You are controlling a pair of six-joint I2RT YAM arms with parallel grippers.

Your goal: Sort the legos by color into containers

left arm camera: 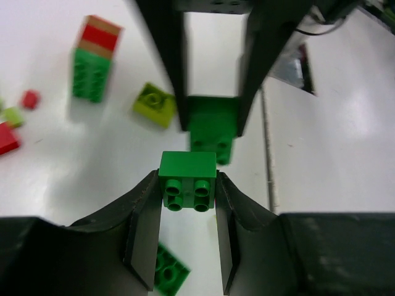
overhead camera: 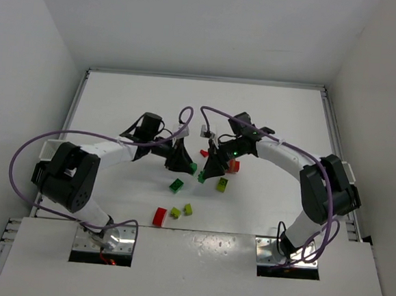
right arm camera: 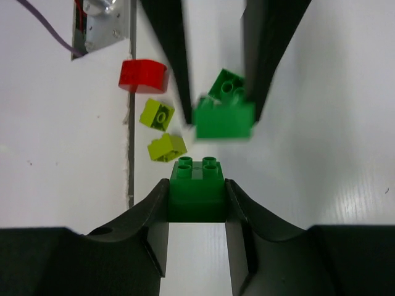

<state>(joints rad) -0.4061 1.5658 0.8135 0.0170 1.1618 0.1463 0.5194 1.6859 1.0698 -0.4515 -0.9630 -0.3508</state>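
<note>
At the bottom edge of the overhead view you have a grey metal plate (overhead camera: 103,240) under each arm base. Just above the plates, left of centre, a red brick (overhead camera: 159,216) lies on the white table (overhead camera: 275,127). A lime brick (overhead camera: 175,213) and a second lime brick (overhead camera: 188,209) lie just to its right, close together.

Higher in the frame, near the middle, a loose dark green brick (overhead camera: 176,185) sits alone. A third lime brick (overhead camera: 221,184) lies well to its right.

Above and between those two, your grippers face each other tip to tip. Your left gripper (overhead camera: 184,165) has its jaws drawn in on a held green brick (left arm camera: 187,180). Both pads press its sides, and its four studs face the left wrist camera. Your right gripper (overhead camera: 205,173) is likewise clamped on a second held green brick (right arm camera: 197,185), which is seated between its fingers at the centre of the right wrist view. In that view a narrow gap of table shows between the two held bricks, so they are near each other but apart.

Farther on, in the upper left of the left wrist view, a short stack (left arm camera: 92,58) lies flat, green at one end with red and tan layers at the other. Just above the grippers in the overhead view there is a small red piece (overhead camera: 204,152).
</note>
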